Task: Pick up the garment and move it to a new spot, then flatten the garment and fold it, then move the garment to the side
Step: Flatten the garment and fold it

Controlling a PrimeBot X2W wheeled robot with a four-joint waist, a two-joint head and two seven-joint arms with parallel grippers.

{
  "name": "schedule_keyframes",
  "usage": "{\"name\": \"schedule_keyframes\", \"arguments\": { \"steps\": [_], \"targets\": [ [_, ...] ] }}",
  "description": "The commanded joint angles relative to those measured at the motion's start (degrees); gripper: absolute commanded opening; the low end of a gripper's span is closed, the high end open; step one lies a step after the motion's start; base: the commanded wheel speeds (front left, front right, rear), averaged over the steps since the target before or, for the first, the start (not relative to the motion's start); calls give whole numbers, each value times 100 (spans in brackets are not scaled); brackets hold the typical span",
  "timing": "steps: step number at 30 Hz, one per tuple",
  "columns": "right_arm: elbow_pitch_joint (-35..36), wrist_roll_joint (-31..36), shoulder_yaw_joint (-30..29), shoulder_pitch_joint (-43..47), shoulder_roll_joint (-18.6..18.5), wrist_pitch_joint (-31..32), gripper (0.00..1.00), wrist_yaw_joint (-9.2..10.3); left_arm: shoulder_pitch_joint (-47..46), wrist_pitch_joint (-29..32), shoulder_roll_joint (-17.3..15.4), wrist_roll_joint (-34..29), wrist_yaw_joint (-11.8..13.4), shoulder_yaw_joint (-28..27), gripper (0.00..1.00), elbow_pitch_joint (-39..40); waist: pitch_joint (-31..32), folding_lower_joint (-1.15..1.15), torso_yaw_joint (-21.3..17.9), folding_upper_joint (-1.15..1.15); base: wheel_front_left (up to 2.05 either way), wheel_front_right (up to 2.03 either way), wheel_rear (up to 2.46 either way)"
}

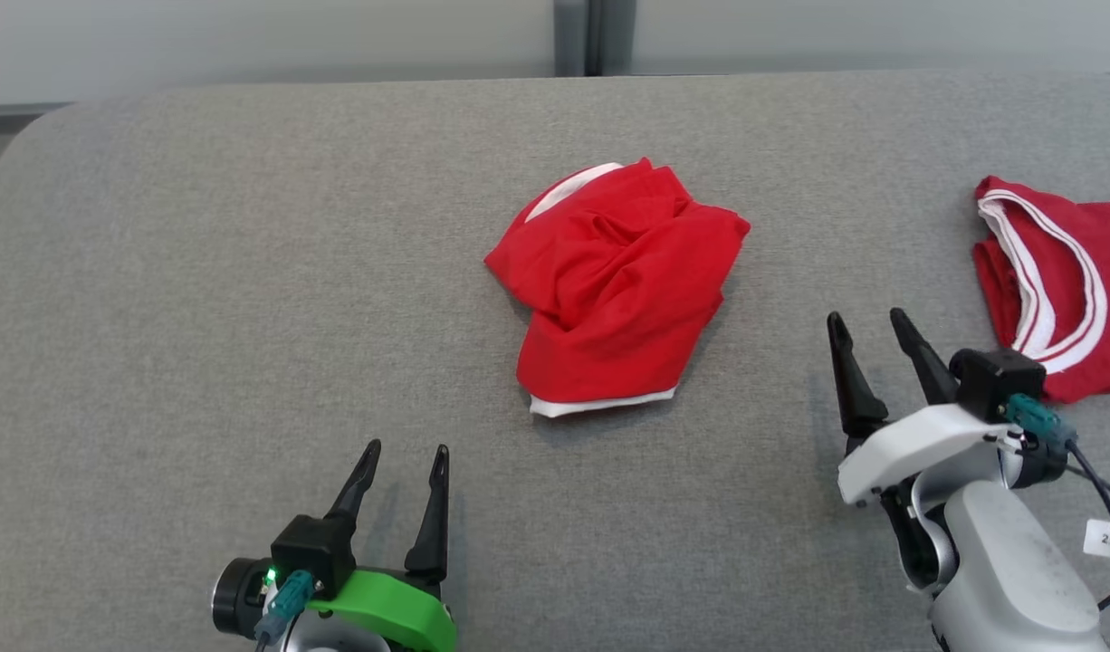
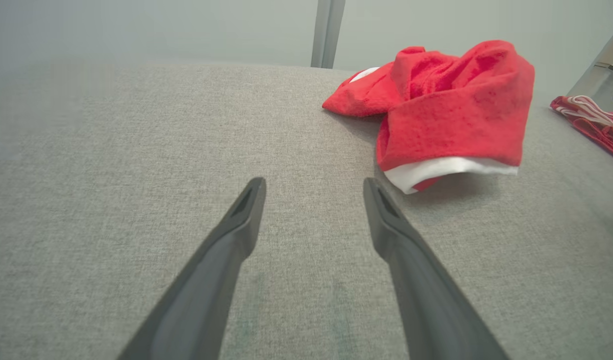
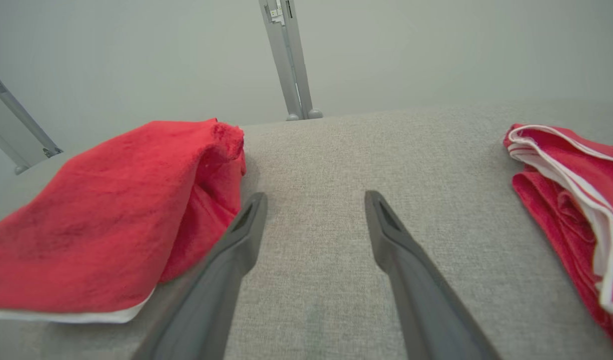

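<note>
You look down on the cushion (image 1: 202,272) from the head, while both wrist cameras skim low toward the wall (image 2: 136,30), sharing the garment (image 1: 614,290).

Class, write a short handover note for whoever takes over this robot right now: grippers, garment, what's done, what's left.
Left gripper: open, empty, at the front of the grey fabric surface.
Right gripper: open, empty, between the two garments.
Crumpled red garment with white trim: bunched mid-surface, touching neither gripper.
Second red garment with white stripes: at the right edge.
Done: nothing certain; whether the first move happened cannot be told.
Left: flatten, fold, move aside.
</note>
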State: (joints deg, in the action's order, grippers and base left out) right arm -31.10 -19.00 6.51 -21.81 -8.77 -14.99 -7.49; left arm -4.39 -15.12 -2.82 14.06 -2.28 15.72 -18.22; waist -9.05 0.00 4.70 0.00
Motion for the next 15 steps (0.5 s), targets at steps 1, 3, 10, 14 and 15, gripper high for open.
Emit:
{"name": "schedule_keyframes", "arguments": {
  "steps": [1, 3, 10, 14, 15],
  "targets": [
    [71, 40, -10, 123, 29, -20, 100, 3, -90, 1, -17, -29, -27, 13, 100, -3, 159, 0, -351, 0, 0, 0, 0],
    [249, 45, -28, 325, 81, -20, 100, 3, -126, 1, -17, -80, -62, 50, 100, -13, 181, 0, -527, 0, 0, 0, 0],
    [640, 3, 17, 720, 221, -21, 100, 3, -462, 1, -18, -143, -171, 226, 100, -178, 71, 0, -1161, 0, 0, 0, 0],
    [694, -5, 57, 773, 259, -21, 100, 3, -697, 1, -19, -150, -185, 255, 100, -239, -33, 0, -1366, 0, 0, 0, 0],
    [694, -25, 53, 780, 275, -21, 100, 3, -755, 1, -19, -190, -192, 256, 100, -257, -59, 0, -1406, 0, 0, 0, 0]
  ]
}}
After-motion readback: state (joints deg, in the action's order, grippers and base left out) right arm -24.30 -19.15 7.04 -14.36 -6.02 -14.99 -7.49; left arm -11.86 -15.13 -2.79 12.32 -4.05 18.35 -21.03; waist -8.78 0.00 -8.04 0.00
